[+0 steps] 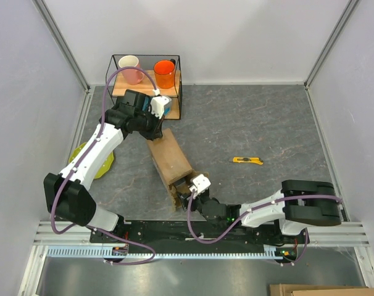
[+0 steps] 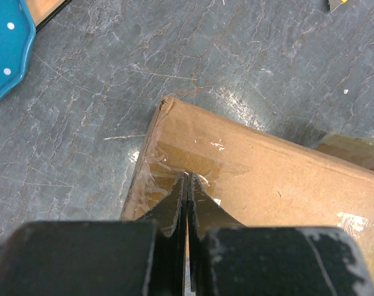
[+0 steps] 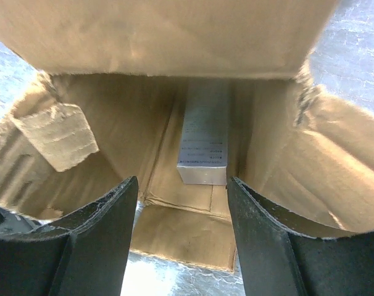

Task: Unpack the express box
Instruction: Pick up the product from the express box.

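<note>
Fingertips of left gripper pressed together, empty, black tips resting on glossy clear tape at end of express box. Right gripper jaws apart, nothing between, facing box's open mouth (torn corrugated flaps around it). Deep inside: slim pale rectangular carton, fine print on face. Brown cardboard box lies on side, centre of top view, on grey marbled table. Yellow utility knife to right, well apart.
</note>
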Controlling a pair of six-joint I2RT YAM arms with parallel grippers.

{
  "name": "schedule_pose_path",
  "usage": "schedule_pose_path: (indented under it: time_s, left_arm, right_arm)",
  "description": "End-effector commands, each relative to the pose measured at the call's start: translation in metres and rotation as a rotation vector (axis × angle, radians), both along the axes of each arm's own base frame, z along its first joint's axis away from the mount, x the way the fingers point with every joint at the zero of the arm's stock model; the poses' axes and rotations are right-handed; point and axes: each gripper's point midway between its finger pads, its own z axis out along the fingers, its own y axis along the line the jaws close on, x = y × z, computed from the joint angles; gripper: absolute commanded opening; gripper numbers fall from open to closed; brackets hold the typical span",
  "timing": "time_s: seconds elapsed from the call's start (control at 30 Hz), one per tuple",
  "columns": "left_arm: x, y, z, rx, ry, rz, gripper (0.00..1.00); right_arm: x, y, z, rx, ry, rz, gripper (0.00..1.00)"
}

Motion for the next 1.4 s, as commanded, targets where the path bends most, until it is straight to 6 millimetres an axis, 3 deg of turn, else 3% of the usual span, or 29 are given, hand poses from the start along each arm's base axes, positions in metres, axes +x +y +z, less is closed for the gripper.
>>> schedule_pose_path:
  time_s: [0.0, 0.17, 0.3, 0.4, 0.7, 0.97, 1.07, 1.37]
  left_arm:
    - [-0.022, -0.004, -0.004, -0.024, 0.073, -0.004, 0.02]
    - [-0.028, -0.006, 0.002, -0.043, 0.072, -0.026, 0.02]
    - [-0.033, -0.006, 0.001, -0.047, 0.076, -0.039, 0.02]
    - [-0.037, -0.006, -0.001, -0.047, 0.08, -0.052, 0.02]
    - [-0.046, -0.01, 0.0, -0.08, 0.091, -0.08, 0.02]
    - [-0.053, -0.017, 0.008, -0.122, 0.098, -0.11, 0.02]
    - [-0.053, -0.018, 0.01, -0.126, 0.093, -0.12, 0.02]
    - [-0.065, -0.021, 0.004, -0.142, 0.135, -0.157, 0.02]
  right_arm:
    - [0.01, 0.011, -0.002, -0.008, -0.028, -0.023, 0.68]
    - [0.027, 0.02, -0.014, -0.06, -0.057, -0.073, 0.75]
    - [0.035, 0.026, -0.015, -0.09, -0.099, -0.103, 0.9]
    - [0.038, 0.034, -0.019, -0.122, -0.124, -0.107, 0.93]
    - [0.056, 0.035, -0.056, -0.162, -0.052, -0.125, 0.94]
    - [0.049, 0.044, -0.097, -0.176, 0.068, -0.061, 0.91]
    - [0.047, 0.046, -0.098, -0.157, 0.078, -0.044, 0.89]
    - [0.058, 0.053, -0.076, -0.109, 0.019, -0.051, 0.84]
